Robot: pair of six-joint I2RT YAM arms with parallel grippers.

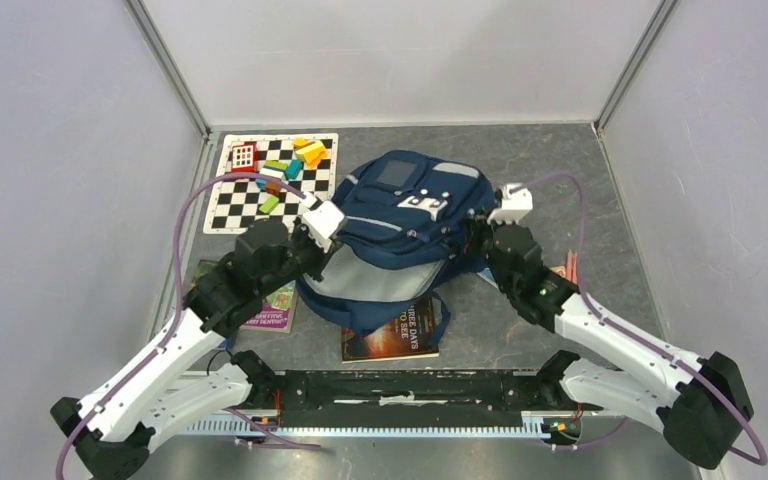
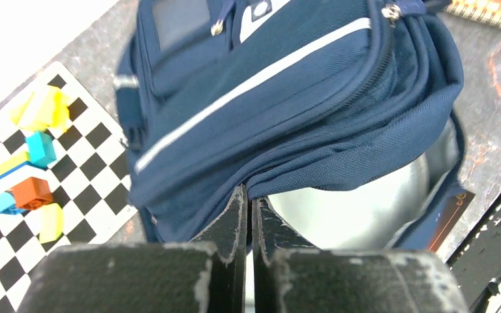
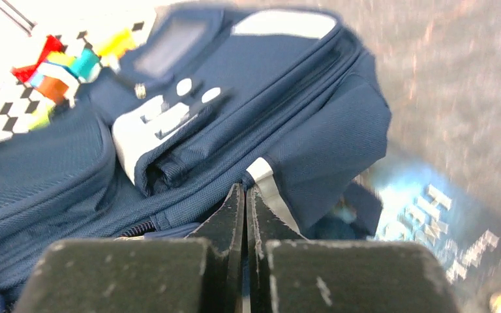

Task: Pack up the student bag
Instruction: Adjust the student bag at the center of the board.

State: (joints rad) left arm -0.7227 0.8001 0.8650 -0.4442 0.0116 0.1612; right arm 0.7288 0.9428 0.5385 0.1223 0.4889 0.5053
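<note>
Both left fingers [image 2: 232,223] and right fingers [image 3: 231,216] are clenched, left pinching the gaping navy, grey-striped student bag [image 1: 400,225].

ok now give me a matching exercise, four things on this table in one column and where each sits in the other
Things:
1 student bag
2 checkered mat
3 dark book
4 toy bricks

Places:
a on the checkered mat
b far left corner of the table
c near side, partly under the student bag
d middle of the table

Pairs: 1-d, 2-b, 3-c, 4-a
</note>
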